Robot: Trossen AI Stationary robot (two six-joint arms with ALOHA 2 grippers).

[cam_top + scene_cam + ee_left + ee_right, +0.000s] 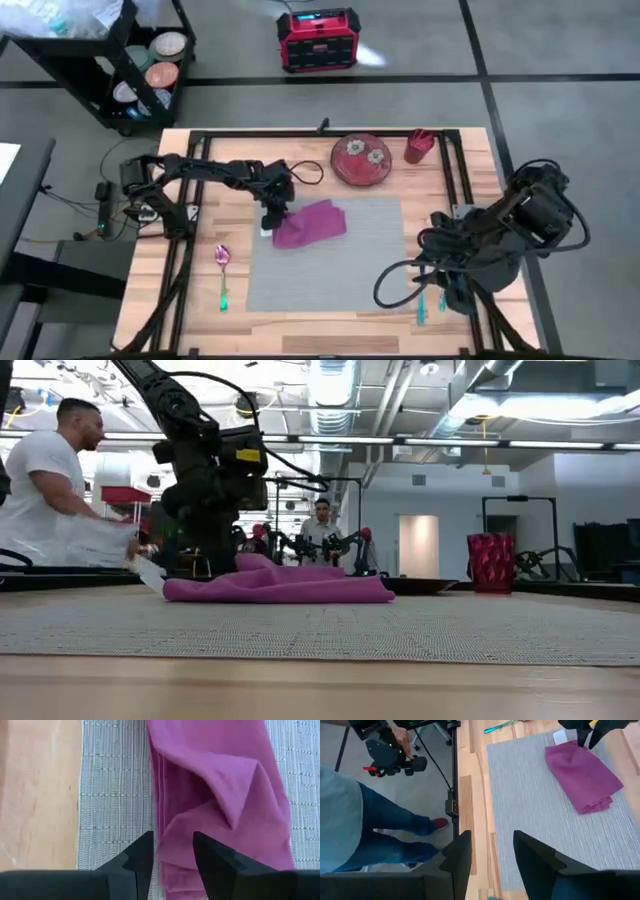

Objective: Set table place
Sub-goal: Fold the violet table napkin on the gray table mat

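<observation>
The grey placemat (330,262) lies flat on the table (160,300) and serves as the reference for all positions. Judged from the layout, the setting is partly done: the plate (361,160) and the red cup (418,146) stand off the mat beyond its far edge, the spoon (223,272) lies on bare wood beside its left edge, and a teal utensil (423,303) lies beside its right edge, near the right arm. The magenta napkin (310,224) rests loosely folded on the mat's far-left corner, not yet at a final position. The left gripper (172,852) is at the napkin's left end, fingers narrowly apart and straddling a fold; whether cloth is pinched cannot be determined. The right gripper (492,852) waits beyond the mat's right edge, fingers open and empty. The mat's centre and near half offer open room; black rails border the table.
</observation>
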